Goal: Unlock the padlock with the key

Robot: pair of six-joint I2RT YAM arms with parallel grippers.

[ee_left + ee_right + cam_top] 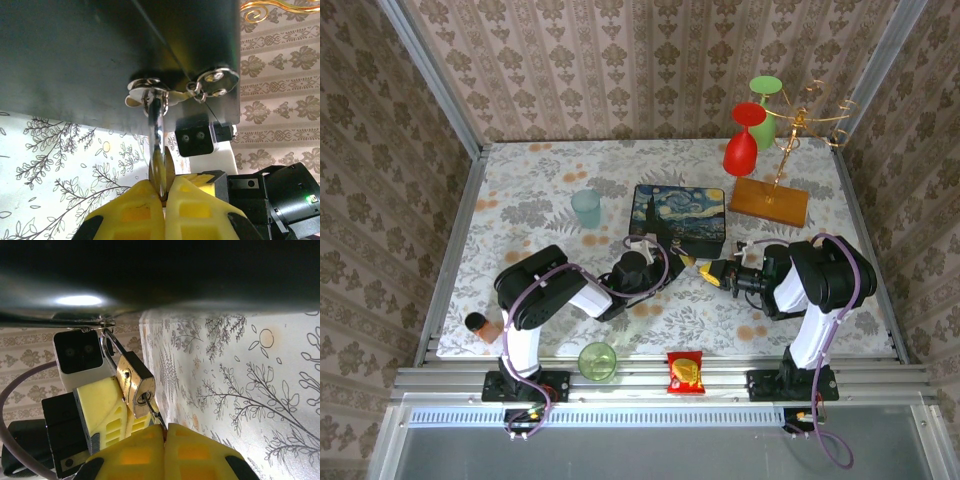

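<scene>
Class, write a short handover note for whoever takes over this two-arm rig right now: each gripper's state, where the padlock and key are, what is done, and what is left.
Left gripper: shut on the padlock, holding its brass body at the front of the Starry Night box.
Right gripper: shut on the key, with its tip at the keyhole, apparently inserted.
Done: padlock gripped, key brought in.
Left: turn the key and free the shackle, which is threaded through the box's hasp and looks closed.
</scene>
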